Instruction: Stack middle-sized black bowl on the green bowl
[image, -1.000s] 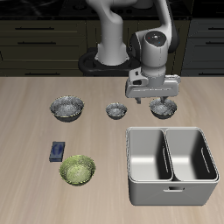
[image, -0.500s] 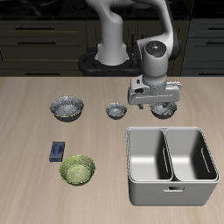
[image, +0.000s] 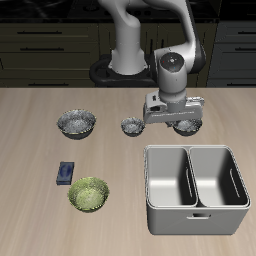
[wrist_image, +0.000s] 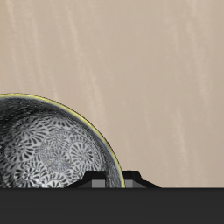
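So the arm's gripper (image: 181, 117) is down low right over the middle-sized black bowl (image: 185, 125), a round, dark, glossy bowl with a speckled grey-white inside. That bowl sits on the light wooden surface (image: 30, 140) just behind the back rim of the grey metal two-compartment bin (image: 197, 190). From the outside view the wrist body covers only the back part of the bowl, its speckled inside and dark front side are in plain view. Honestly can't tell whether the gripper is spread or pinching, though the fingertips show in the wrist view, close together on either side of the bowl's rim.

The wrist view shows the bowl's patterned inside (wrist_image: 48, 153) very close, with a thin yellowish edge along its rim and bare surface beside it.

The green bowl (image: 88, 194), round, yellow-green with a mottled inside, is well apart from it, nearer the front edge. A small blue rectangular block (image: 66, 173) lies just beside the green bowl, a bit farther back.

Two more dark speckled bowls in the same row as the middle one: the tiny dark bowl (image: 132, 126) close by, and the wider dark speckled bowl (image: 76, 122) further along.
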